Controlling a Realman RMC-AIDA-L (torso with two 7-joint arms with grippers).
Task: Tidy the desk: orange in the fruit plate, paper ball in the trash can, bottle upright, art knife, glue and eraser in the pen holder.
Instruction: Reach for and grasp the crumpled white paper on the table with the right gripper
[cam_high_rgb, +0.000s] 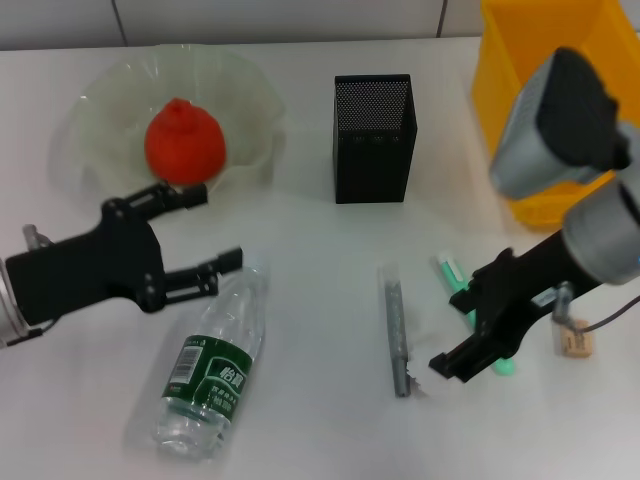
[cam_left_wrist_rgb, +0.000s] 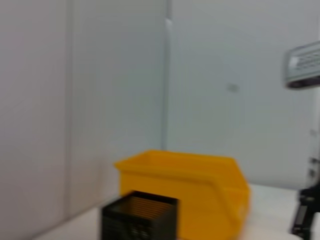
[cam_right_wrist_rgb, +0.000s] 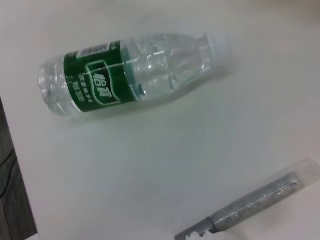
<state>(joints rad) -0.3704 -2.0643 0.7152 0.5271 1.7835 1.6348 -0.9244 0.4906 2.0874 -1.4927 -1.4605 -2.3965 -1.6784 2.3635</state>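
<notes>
The orange (cam_high_rgb: 183, 142) rests in the pale-green fruit plate (cam_high_rgb: 100, 100) at the back left. The bottle (cam_high_rgb: 213, 363) (cam_right_wrist_rgb: 130, 72) lies on its side at the front left, cap end near the lower finger of my open left gripper (cam_high_rgb: 220, 226), which hovers between plate and bottle. The grey art knife (cam_high_rgb: 397, 330) (cam_right_wrist_rgb: 265, 200) lies at centre front. My right gripper (cam_high_rgb: 466, 326) is open and hovers above the green glue (cam_high_rgb: 452, 272). The tan eraser (cam_high_rgb: 576, 343) lies just right of that arm. The black pen holder (cam_high_rgb: 373, 138) (cam_left_wrist_rgb: 140, 215) stands at back centre. The paper ball lies by the near end of the art knife, under my right gripper's fingers.
The yellow trash can (cam_high_rgb: 540, 70) (cam_left_wrist_rgb: 185, 185) stands at the back right, behind my right arm and beside the pen holder. The table's front edge shows in the right wrist view beyond the bottle.
</notes>
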